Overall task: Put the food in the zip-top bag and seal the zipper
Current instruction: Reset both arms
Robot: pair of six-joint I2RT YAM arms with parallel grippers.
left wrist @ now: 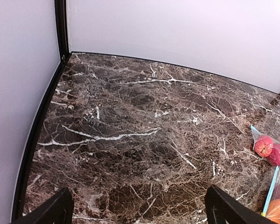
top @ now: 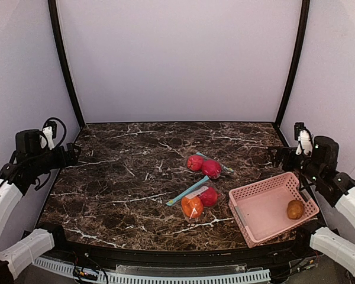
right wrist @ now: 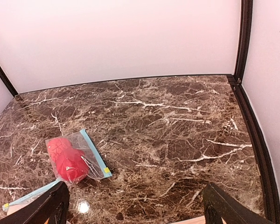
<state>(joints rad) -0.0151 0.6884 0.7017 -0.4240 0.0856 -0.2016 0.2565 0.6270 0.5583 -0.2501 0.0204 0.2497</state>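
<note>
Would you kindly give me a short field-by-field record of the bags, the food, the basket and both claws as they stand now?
far bag: lying flat, holds two red fruits
near bag: holds an orange fruit and a red fruit
seal: too small to tell whether either bag is shut
pink basket: right of the bags, one brownish round item inside
left claw: open, empty, well left of the bags
right claw: open, empty, apart from the bags

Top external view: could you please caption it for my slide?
Far bag and near bag hold fruit; pink basket holds one brown item.
</note>
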